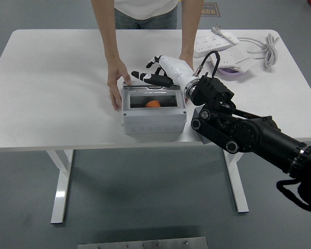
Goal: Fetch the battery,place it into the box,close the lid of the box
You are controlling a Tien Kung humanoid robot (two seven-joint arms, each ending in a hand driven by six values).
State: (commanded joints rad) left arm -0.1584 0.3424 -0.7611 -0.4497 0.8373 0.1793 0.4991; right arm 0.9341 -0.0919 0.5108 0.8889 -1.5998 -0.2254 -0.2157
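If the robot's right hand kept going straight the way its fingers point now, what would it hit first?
Probably the person's hand resting by the grey box's left rear corner. The right hand points left over the box's back edge; depth is unclear, so it might pass above.

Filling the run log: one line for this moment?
right hand on lid | lid nearly shut | battery in box | person's hand steadies box
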